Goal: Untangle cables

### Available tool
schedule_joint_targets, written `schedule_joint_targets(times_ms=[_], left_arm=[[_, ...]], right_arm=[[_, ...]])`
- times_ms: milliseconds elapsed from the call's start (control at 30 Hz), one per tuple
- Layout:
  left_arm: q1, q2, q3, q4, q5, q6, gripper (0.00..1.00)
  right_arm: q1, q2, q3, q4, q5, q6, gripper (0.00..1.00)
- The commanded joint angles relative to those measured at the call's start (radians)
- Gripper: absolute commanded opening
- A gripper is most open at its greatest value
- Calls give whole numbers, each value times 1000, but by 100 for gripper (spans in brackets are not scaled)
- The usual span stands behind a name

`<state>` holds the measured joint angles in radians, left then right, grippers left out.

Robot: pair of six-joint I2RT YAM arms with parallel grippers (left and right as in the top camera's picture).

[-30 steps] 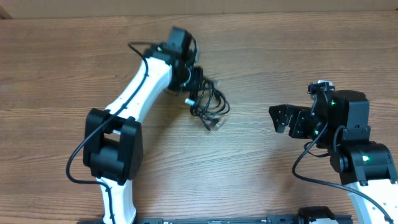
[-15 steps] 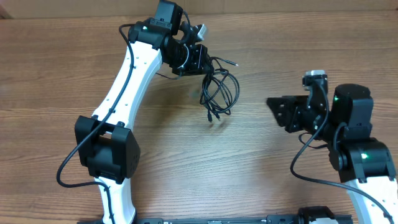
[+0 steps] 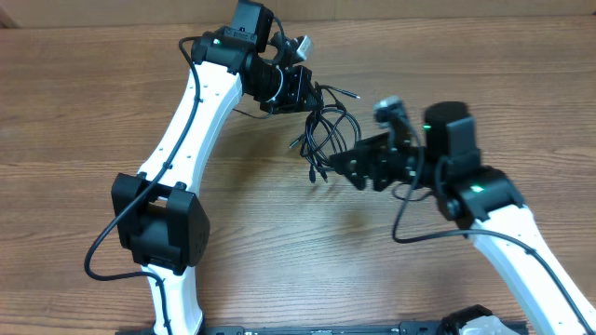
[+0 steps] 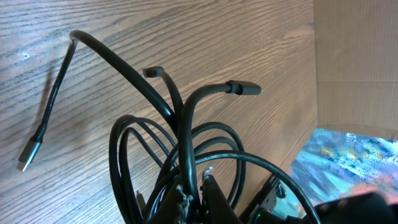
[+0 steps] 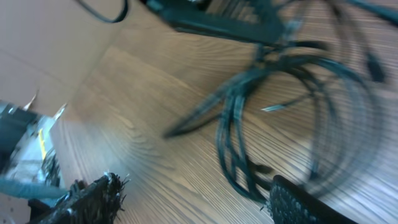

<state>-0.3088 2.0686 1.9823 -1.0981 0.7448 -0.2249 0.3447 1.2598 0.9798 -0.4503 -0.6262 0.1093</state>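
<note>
Clenched tight on the left gripper (image 3: 300,91), pinching the top of one black cable bundle (image 3: 329,138); spread wide on the right gripper (image 3: 346,166), gripping nothing.

By count: two white arms, two grippers, one bundle. Within the bundle, several loops, too knotted to number as separate cables. From the left wrist view, three loose ends sticking out above the pinch: a flat plug (image 4: 28,155) out over the wooden table (image 4: 124,25), a bent plug (image 4: 153,72), and a straight plug (image 4: 244,88) toward the cardboard wall (image 4: 354,62).

For the left arm (image 3: 200,121): a long reach across the table to its far side, wrist turned rightward, bundle dangling from the fingers toward the table's middle. Cannot tell whether the lowest loops touch the wood.

For the right arm (image 3: 494,200): bent at the elbow, wrist aimed leftward, fingers just beside the lower loops of the bundle. Cannot tell whether touching them.

From the right wrist view, blurred: both fingertips (image 5: 93,196) far apart at the bottom edge, loops ahead of the gap and not inside it.
</note>
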Motion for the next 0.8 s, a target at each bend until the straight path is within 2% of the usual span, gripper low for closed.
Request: schedule_joint_targets(times_ms=[0, 300, 567, 667, 700, 733, 767], left_arm=[[-6, -5, 31, -6, 32, 23, 4], [-6, -5, 31, -14, 31, 24, 4], [-23, -5, 31, -13, 30, 24, 4], [-25, -5, 31, -14, 30, 24, 4], [-25, -5, 31, -16, 30, 25, 4], [-25, -5, 31, -17, 30, 32, 4], [-25, -5, 31, -21, 29, 43, 4]], right_arm=[[45, 24, 22, 65, 14, 47, 74], [61, 32, 22, 183, 57, 78, 73], [82, 119, 22, 334, 129, 201, 60], [82, 159, 22, 367, 128, 237, 60], [82, 173, 22, 368, 129, 235, 24], [82, 177, 22, 367, 129, 236, 4], [82, 178, 22, 365, 128, 236, 4]])
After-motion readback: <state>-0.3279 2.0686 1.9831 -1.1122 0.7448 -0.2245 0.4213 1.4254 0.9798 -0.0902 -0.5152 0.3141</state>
